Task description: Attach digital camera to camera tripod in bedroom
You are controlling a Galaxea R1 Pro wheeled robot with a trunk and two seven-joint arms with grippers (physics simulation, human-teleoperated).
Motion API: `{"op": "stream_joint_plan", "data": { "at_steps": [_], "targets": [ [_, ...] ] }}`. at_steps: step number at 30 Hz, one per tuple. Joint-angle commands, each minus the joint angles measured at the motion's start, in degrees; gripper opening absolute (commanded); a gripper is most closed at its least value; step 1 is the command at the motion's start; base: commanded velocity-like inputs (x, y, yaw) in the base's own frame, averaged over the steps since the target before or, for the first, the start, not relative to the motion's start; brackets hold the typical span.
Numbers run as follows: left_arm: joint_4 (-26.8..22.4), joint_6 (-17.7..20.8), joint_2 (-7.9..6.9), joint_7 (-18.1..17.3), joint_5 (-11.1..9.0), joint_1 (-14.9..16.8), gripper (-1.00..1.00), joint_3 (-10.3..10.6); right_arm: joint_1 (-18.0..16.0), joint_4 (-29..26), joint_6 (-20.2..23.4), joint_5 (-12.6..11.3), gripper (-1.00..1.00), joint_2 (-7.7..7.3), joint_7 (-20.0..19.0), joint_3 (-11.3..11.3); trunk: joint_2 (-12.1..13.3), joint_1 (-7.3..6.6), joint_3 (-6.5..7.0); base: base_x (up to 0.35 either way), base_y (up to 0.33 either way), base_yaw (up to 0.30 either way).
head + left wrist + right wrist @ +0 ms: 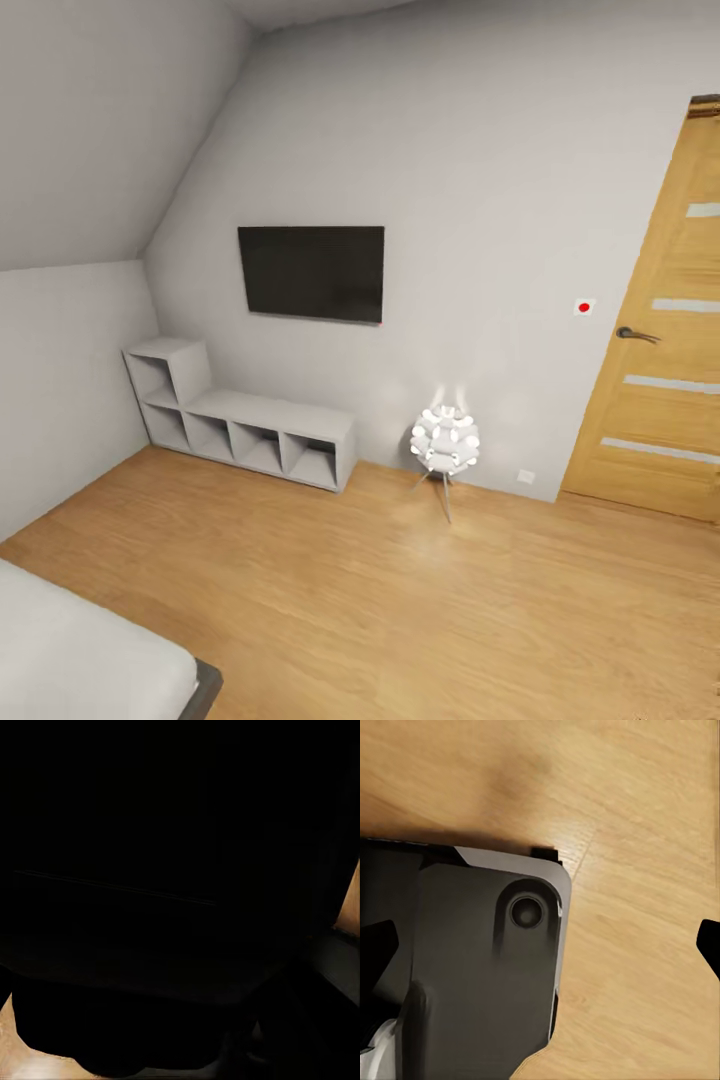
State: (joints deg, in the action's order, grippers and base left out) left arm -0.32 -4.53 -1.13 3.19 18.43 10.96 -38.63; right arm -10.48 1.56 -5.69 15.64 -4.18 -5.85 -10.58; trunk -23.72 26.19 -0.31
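Head view: bedroom [420, 130] corner, pale grey walls, light wood floor [400, 610]. Black TV [311, 272] on the wall above a low grey cubby shelf [240, 425]. White ball lamp [445, 442] (lit, on thin legs) stands right of the shelf. Wooden door [665, 350] at far right; bed [80, 650] corner at lower left. Left wrist view almost all dark, right wrist view shows dark robot body [472, 967] over floor; finger spread on either gripper cannot be told.
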Motion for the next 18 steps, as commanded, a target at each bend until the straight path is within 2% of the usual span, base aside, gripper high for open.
{"op": "stream_joint_plan", "data": {
  "at_steps": [1,5,18],
  "targets": [
    [0.10,0.02,-0.02,0.18,1.03,0.03,-1.00,-0.42,-0.07,0.17,-0.22,0.43,1.00,-0.05,-0.17,-0.53,-0.04,0.05,-0.03,0.327,0.000,-0.296],
    [0.09,0.91,-0.06,0.16,1.90,0.03,-1.00,-0.43,-0.07,0.19,0.03,0.32,1.00,-0.09,-0.36,-0.56,-0.04,0.05,-0.03,0.329,0.000,-0.296],
    [0.13,1.47,-0.05,-0.10,1.99,0.03,-1.00,-0.57,-0.07,0.20,-0.38,0.27,1.00,0.17,-0.13,-0.66,-0.04,0.05,-0.03,0.332,0.000,-0.296]
  ]
}}
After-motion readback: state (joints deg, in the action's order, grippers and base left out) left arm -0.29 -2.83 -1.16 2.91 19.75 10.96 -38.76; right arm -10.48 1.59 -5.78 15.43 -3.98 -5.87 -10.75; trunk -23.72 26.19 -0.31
